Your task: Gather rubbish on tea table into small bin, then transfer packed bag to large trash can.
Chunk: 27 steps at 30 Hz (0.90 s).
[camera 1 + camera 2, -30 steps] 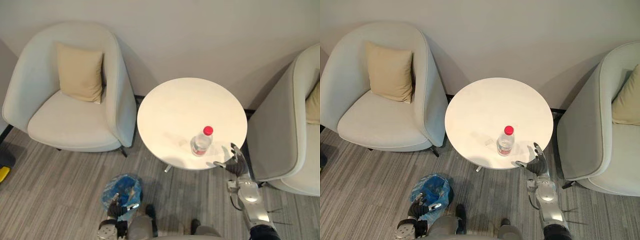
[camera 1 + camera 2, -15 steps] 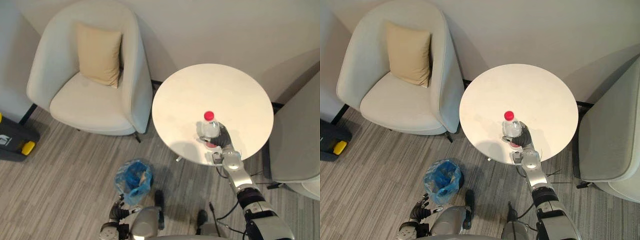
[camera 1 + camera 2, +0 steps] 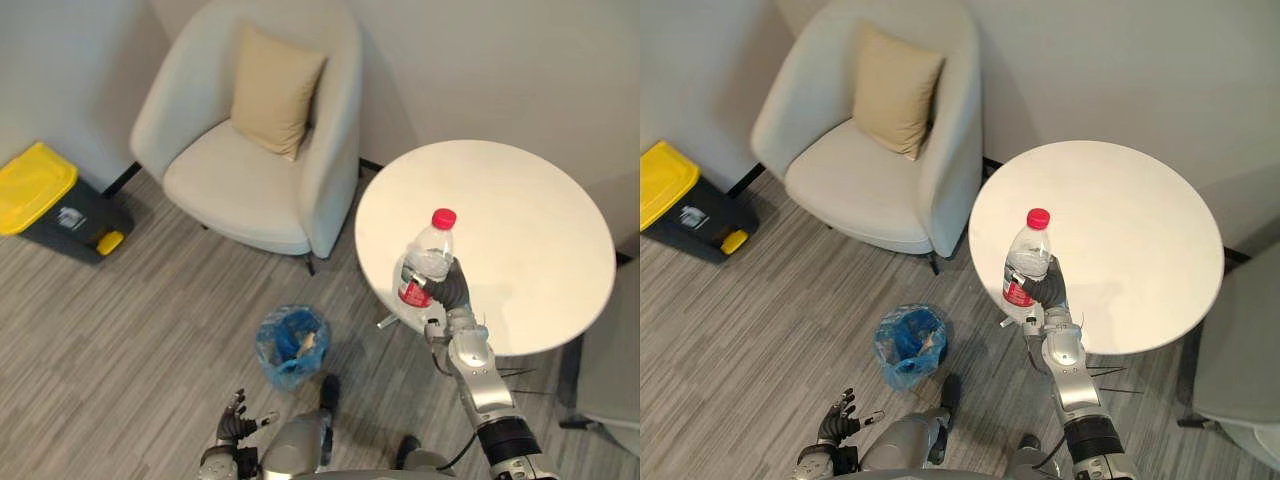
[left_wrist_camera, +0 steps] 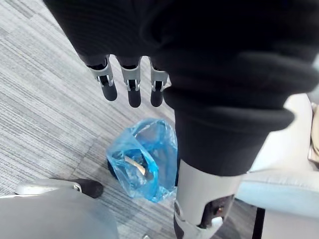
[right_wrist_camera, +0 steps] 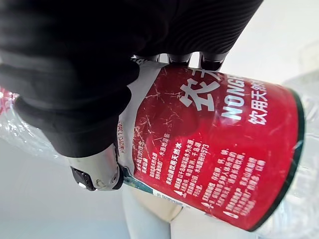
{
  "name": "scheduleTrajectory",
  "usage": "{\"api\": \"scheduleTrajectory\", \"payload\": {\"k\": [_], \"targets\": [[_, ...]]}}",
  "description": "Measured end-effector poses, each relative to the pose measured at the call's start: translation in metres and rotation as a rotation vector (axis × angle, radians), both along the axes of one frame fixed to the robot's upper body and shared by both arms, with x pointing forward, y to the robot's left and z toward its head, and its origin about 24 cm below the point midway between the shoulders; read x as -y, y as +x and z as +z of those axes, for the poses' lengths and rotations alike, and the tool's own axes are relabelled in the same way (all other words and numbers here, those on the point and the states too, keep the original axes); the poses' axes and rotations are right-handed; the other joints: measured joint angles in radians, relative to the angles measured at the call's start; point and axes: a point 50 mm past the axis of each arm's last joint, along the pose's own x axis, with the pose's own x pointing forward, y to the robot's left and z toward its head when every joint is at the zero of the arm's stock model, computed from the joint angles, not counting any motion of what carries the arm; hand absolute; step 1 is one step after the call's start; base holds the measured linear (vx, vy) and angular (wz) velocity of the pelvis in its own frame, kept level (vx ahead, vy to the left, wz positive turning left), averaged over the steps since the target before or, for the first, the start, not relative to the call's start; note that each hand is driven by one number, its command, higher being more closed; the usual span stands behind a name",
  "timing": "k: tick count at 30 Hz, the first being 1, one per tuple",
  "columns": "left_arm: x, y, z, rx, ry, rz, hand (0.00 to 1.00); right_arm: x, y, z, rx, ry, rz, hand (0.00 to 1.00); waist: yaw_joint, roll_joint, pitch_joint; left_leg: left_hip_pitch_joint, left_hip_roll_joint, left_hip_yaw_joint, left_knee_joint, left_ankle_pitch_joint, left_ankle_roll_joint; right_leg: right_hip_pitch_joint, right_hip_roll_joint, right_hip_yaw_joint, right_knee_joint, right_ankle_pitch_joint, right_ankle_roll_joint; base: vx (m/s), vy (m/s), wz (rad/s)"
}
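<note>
A clear plastic bottle (image 3: pixel 428 258) with a red cap and red label is held upright above the near left edge of the round white tea table (image 3: pixel 520 230). My right hand (image 3: pixel 447 290) is shut round its lower half, and the red label (image 5: pixel 219 149) shows close up in the right wrist view. A small bin lined with a blue bag (image 3: pixel 291 345) stands on the floor to the left of the table, with some rubbish inside (image 4: pixel 135 165). My left hand (image 3: pixel 236 420) hangs low near the floor, its fingers (image 4: pixel 130 89) straight.
A cream armchair (image 3: pixel 255 150) with a tan cushion (image 3: pixel 275 90) stands left of the table. A dark large trash can with a yellow lid (image 3: pixel 45 200) sits by the wall at far left. Another chair's edge (image 3: pixel 615 400) shows at lower right.
My right hand has closed round the bottle and lifted it off the table toward the near left edge. The camera has swung left, bringing the yellow-lidded can into view.
</note>
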Motion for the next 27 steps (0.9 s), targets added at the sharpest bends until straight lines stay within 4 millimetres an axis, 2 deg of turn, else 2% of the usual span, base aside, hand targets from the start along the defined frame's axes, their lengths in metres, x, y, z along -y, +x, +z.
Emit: {"api": "scheduleTrajectory", "payload": {"k": [1, 2, 3, 4, 5, 6, 9, 10, 11, 12, 13, 14, 16, 18, 19, 20, 21, 23, 24, 26, 27], "targets": [[0.001, 0.001, 0.000, 0.003, -0.002, 0.002, 0.00, -0.002, 0.000, 0.002, 0.011, 0.007, 0.003, 1.00, -0.003, 0.001, -0.001, -0.011, 0.003, 0.079, -0.001, 0.003, 0.007, 0.005, -0.007, -0.026, 0.002, -0.004, -0.001, -0.02, 0.037, 0.68], [0.001, 0.002, 0.000, 0.005, 0.001, 0.010, 0.00, -0.004, 0.000, 0.004, 0.020, 0.015, 0.004, 1.00, -0.004, 0.001, -0.001, -0.015, 0.026, 0.201, 0.002, -0.047, 0.087, 0.014, -0.006, -0.054, 0.007, -0.006, 0.000, -0.02, 0.035, 0.66], [0.000, 0.004, 0.001, 0.009, 0.005, 0.022, 0.00, -0.004, 0.000, 0.004, 0.020, 0.016, 0.002, 1.00, -0.006, -0.010, -0.005, -0.014, 0.050, 0.320, 0.019, -0.082, 0.117, 0.022, -0.009, -0.068, 0.006, -0.006, 0.000, 0.05, -0.003, 0.73], [-0.001, 0.006, 0.002, 0.015, 0.008, 0.026, 0.00, -0.006, 0.000, 0.005, 0.027, 0.022, 0.007, 1.00, -0.010, -0.020, -0.006, -0.009, 0.077, 0.435, 0.053, -0.105, 0.127, 0.037, -0.027, -0.084, 0.003, -0.006, 0.000, 0.12, 0.023, 0.85], [0.002, 0.009, 0.002, 0.022, 0.005, 0.012, 0.00, -0.007, 0.001, 0.009, 0.042, 0.017, 0.014, 1.00, -0.017, -0.016, -0.009, -0.012, 0.106, 0.507, 0.101, -0.107, 0.112, 0.057, -0.033, -0.095, 0.007, -0.020, 0.016, 0.15, 0.019, 0.75], [0.005, 0.012, 0.003, 0.027, 0.001, 0.002, 0.00, -0.007, 0.001, 0.011, 0.052, 0.009, 0.015, 1.00, -0.016, -0.019, -0.009, -0.016, 0.098, 0.492, 0.123, -0.111, 0.089, 0.066, -0.038, -0.098, 0.012, -0.028, 0.027, 0.12, 0.062, 0.51], [0.012, 0.013, 0.003, 0.034, -0.006, -0.029, 0.00, -0.012, 0.005, 0.016, 0.069, -0.015, 0.041, 1.00, -0.014, -0.024, -0.012, -0.020, 0.077, 0.476, 0.180, -0.176, 0.093, 0.075, -0.075, -0.089, 0.060, -0.033, 0.036, 0.08, 0.078, 0.17], [0.013, 0.013, 0.002, 0.033, -0.008, -0.037, 0.00, -0.014, 0.004, 0.015, 0.066, -0.031, 0.049, 1.00, -0.016, -0.024, -0.012, -0.021, 0.073, 0.470, 0.200, -0.208, 0.092, 0.058, -0.095, -0.077, 0.122, -0.040, 0.047, 0.09, 0.145, 0.17], [0.014, 0.011, 0.001, 0.025, -0.007, -0.043, 0.00, -0.017, 0.003, 0.013, 0.057, -0.037, 0.056, 1.00, -0.029, -0.024, -0.011, -0.015, 0.064, 0.456, 0.222, -0.231, 0.092, 0.007, -0.132, -0.048, 0.271, -0.043, 0.051, 0.09, 0.130, 0.18], [0.014, 0.011, 0.001, 0.019, -0.004, -0.051, 0.00, -0.017, 0.003, 0.012, 0.054, -0.038, 0.058, 1.00, -0.036, -0.027, -0.012, -0.010, 0.056, 0.445, 0.223, -0.236, 0.094, -0.029, -0.154, -0.021, 0.366, -0.035, 0.039, 0.11, 0.135, 0.46], [0.013, 0.011, 0.000, 0.012, 0.009, -0.079, 0.00, -0.019, 0.001, 0.010, 0.047, -0.045, 0.064, 1.00, -0.059, -0.034, -0.014, -0.005, 0.041, 0.407, 0.225, -0.240, 0.095, -0.122, -0.157, 0.078, 0.532, -0.039, -0.006, 0.13, 0.100, 0.83], [0.014, 0.011, -0.001, 0.002, 0.014, -0.096, 0.00, -0.020, 0.000, 0.008, 0.037, -0.061, 0.074, 1.00, -0.080, -0.039, -0.013, 0.001, 0.030, 0.362, 0.222, -0.239, 0.095, -0.173, -0.112, 0.172, 0.576, -0.091, -0.004, 0.13, 0.081, 0.95], [0.016, 0.013, -0.002, -0.001, 0.014, -0.112, 0.00, -0.020, -0.005, 0.002, 0.014, -0.078, 0.091, 1.00, -0.084, -0.040, -0.013, 0.015, 0.017, 0.317, 0.215, -0.239, 0.094, -0.241, -0.051, 0.276, 0.541, -0.141, -0.002, 0.14, 0.031, 0.94], [0.019, 0.016, -0.002, 0.000, 0.014, -0.133, 0.00, -0.022, -0.008, -0.002, -0.005, -0.100, 0.117, 1.00, -0.085, -0.039, -0.012, 0.017, -0.004, 0.262, 0.211, -0.238, 0.091, -0.313, -0.008, 0.357, 0.463, -0.142, 0.000, 0.13, -0.014, 0.96], [0.020, 0.017, -0.002, 0.000, 0.012, -0.138, 0.00, -0.023, -0.009, -0.004, -0.010, -0.114, 0.133, 1.00, -0.086, -0.039, -0.013, 0.011, -0.016, 0.243, 0.215, -0.236, 0.089, -0.341, 0.004, 0.388, 0.413, -0.133, 0.011, 0.13, -0.053, 1.10], [0.021, 0.018, -0.001, 0.005, 0.015, -0.155, 0.00, -0.024, -0.010, -0.004, -0.015, -0.126, 0.152, 1.00, -0.087, -0.042, -0.009, -0.007, -0.035, 0.205, 0.250, -0.239, 0.083, -0.362, 0.005, 0.401, 0.331, -0.099, 0.019, 0.15, -0.101, 1.38], [0.018, 0.021, 0.000, 0.016, 0.026, -0.167, 0.00, -0.027, -0.010, -0.004, -0.014, -0.139, 0.168, 1.00, -0.088, -0.053, 0.002, -0.036, -0.056, 0.178, 0.309, -0.257, 0.066, -0.380, -0.004, 0.406, 0.293, 0.021, 0.008, 0.11, -0.115, 1.41], [0.021, 0.029, 0.003, 0.042, 0.020, -0.167, 0.00, -0.029, -0.004, 0.001, 0.009, -0.219, 0.207, 1.00, -0.079, -0.021, 0.028, -0.104, -0.038, 0.162, 0.388, -0.269, 0.053, -0.409, 0.001, 0.388, 0.320, 0.032, 0.010, 0.07, -0.142, 0.78], [0.023, 0.032, 0.005, 0.063, 0.016, -0.159, 0.00, -0.037, 0.005, 0.008, 0.040, -0.281, 0.252, 1.00, -0.076, -0.002, 0.044, -0.153, -0.026, 0.152, 0.404, -0.271, 0.050, -0.445, 0.012, 0.373, 0.324, 0.037, 0.001, 0.02, -0.159, 0.29], [0.026, 0.040, 0.009, 0.095, 0.010, -0.159, 0.00, -0.045, 0.015, 0.016, 0.071, -0.337, 0.290, 1.00, -0.081, 0.012, 0.091, -0.184, -0.018, 0.139, 0.407, -0.264, 0.039, -0.470, 0.019, 0.360, 0.331, 0.043, -0.008, -0.06, -0.132, 0.19], [0.027, 0.053, 0.015, 0.139, 0.013, -0.157, 0.00, -0.050, 0.023, 0.017, 0.073, -0.381, 0.315, 1.00, -0.078, 0.018, 0.139, -0.208, -0.011, 0.133, 0.418, -0.263, 0.031, -0.491, 0.024, 0.350, 0.350, 0.041, -0.016, -0.12, -0.098, 0.14]]}}
